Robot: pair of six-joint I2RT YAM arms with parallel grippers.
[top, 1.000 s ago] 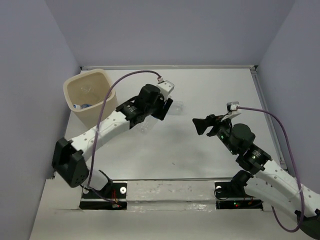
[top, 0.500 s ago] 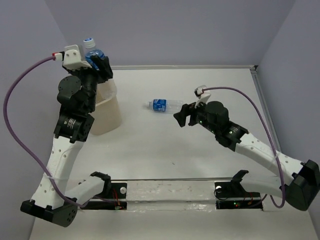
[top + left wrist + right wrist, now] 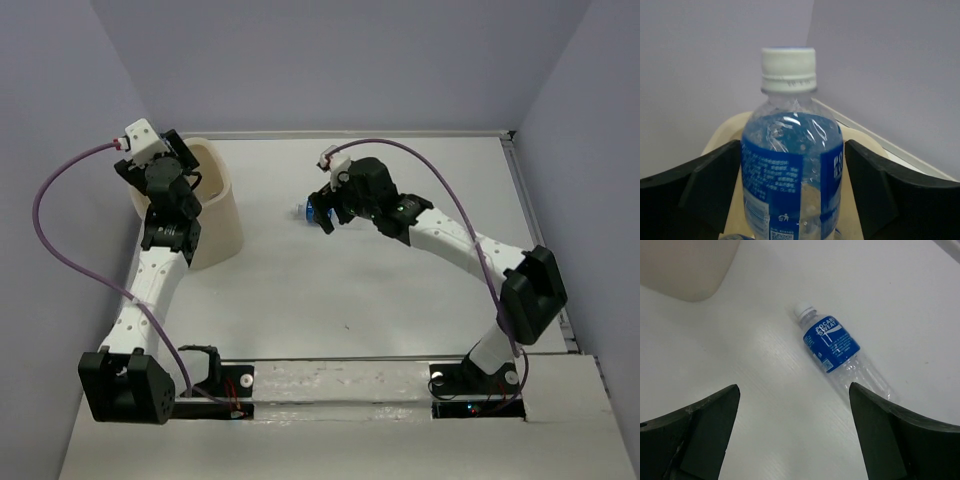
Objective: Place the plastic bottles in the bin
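My left hand [image 3: 792,195] is opening around the upright bottle [image 3: 790,160] at its label, cap up, above the bin [image 3: 720,135]. The bottom of this bottle is cut off in the wrist view, and from the top my wrist is hiding it completely. My right hand [image 3: 792,400] is hanging spread wide over the lying bottle [image 3: 832,345] on the desk [image 3: 900,300]; from the top its cap, neck and a blue piece are showing. Half a second ago my left hand was higher, and my right hand was beside the lying bottle, not over it.
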